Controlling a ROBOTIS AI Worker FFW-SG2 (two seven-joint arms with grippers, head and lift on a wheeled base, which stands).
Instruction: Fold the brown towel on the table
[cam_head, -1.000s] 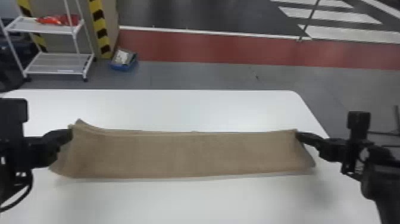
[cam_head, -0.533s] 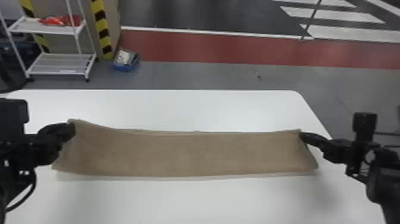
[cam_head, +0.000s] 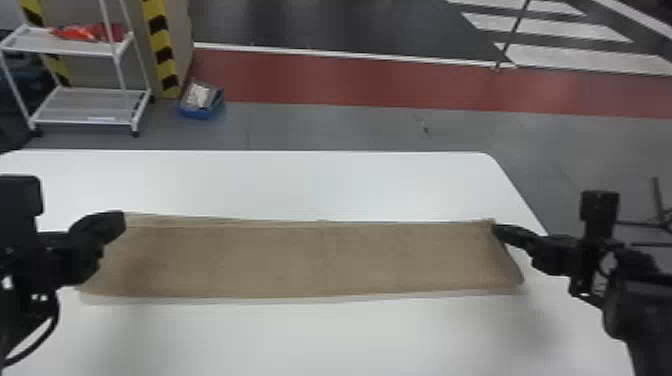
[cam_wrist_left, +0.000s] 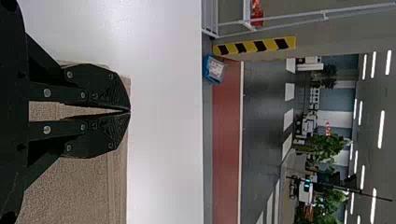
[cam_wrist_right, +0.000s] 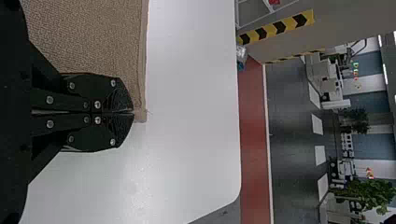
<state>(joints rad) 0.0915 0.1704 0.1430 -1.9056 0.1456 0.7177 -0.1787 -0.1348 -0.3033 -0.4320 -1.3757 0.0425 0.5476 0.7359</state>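
Observation:
The brown towel lies as a long, narrow strip across the white table, its ends slightly raised at the grippers. At its far left corner, my left gripper is shut on the cloth. My right gripper pinches the far right corner. In the left wrist view, the left gripper has its tips together, with towel on both sides and between the fingers. In the right wrist view, the right gripper is shut with a bit of towel corner poking past its tips.
The white table has a rounded far right corner. Beyond it, on the floor, are a white wheeled shelf holding red items and a blue box. A dark stand is at the far right.
The left gripper has shifted slightly right and away, and the towel's peaked left corner looks flatter. The right gripper and the towel's right end have stayed almost still.

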